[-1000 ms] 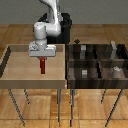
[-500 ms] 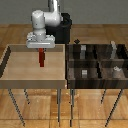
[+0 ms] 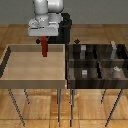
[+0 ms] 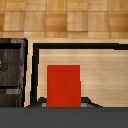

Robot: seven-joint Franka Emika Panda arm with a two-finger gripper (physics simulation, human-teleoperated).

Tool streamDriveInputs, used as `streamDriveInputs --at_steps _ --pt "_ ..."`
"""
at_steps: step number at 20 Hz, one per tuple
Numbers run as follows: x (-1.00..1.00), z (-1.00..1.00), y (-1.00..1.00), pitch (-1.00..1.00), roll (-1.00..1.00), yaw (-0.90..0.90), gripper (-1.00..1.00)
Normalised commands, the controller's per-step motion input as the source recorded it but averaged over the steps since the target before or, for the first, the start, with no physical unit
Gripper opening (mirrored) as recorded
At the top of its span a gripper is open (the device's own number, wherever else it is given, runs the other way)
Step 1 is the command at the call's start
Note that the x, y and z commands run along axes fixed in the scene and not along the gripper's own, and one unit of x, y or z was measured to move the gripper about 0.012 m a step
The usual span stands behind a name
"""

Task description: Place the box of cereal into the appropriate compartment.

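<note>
I have the cereal box (image 3: 44, 47) off the floor of the tan tray (image 3: 10, 62). In the exterior view it hangs upright under the claw (image 3: 44, 37), its lower end clear of the tray floor, over the back part of the tray and toward the exterior view's right. The wrist view confirms it: the box (image 4: 64, 85) sits directly below the camera with the tray floor well beneath it. The finger pads are hidden by the wrist housing in one view and by the box in the other, but the box hanging free tells me the claw is clamped on its upper end.

Done, by my reading: pick-up and lift. Left: carry, lowering and release.

The dark bin (image 3: 95, 85) stands just beside the tray on the exterior view's right, split in four. The target section (image 3: 111, 53) is the back one nearest the tray, marked by a small grey block. The box is well apart from it, with the tray wall and the bin wall between.

I judge the task under half complete. The lift looks high enough to clear both walls, though I cannot confirm this.
</note>
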Motion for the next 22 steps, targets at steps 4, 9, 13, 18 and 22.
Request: streamDriveInputs --at_steps 4,9,13,18,22 --pt "0.0 0.0 1.0 0.0 0.0 0.0 -1.0" --pt "0.0 0.0 1.0 0.0 0.0 0.0 -1.0" --pt "0.0 0.0 1.0 0.0 0.0 0.0 -1.0" --pt "0.0 0.0 1.0 0.0 0.0 0.0 -1.0" --pt "0.0 0.0 1.0 0.0 0.0 0.0 -1.0"
